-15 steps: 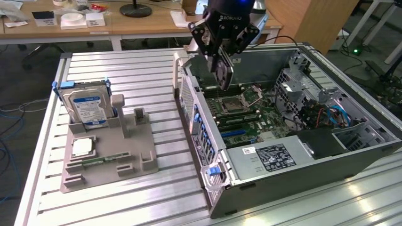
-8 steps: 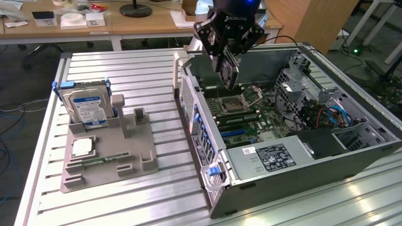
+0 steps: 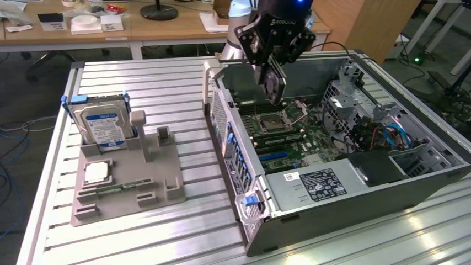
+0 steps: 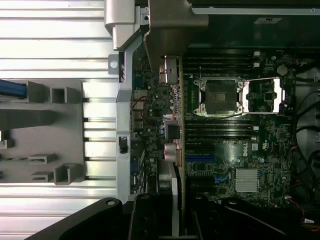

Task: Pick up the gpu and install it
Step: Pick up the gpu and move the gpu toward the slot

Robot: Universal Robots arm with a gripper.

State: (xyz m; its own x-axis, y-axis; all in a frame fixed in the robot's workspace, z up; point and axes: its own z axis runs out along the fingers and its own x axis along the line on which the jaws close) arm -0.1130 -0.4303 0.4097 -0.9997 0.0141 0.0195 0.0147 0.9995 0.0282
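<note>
Okay, my gripper [image 3: 271, 58] is pinching the gpu [image 3: 274, 85] by its top edge; card hangs upright over the motherboard [image 3: 294, 135] inside the open case [image 3: 412, 179]; my call: hold it plumb, square to the board; lower slowly, no side load.

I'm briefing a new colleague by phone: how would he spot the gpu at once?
Find the open computer case on the slatted table. Above its motherboard hangs the black gripper, clamping the gpu: the one thin dark card held on edge in the air, not seated inside.
</note>
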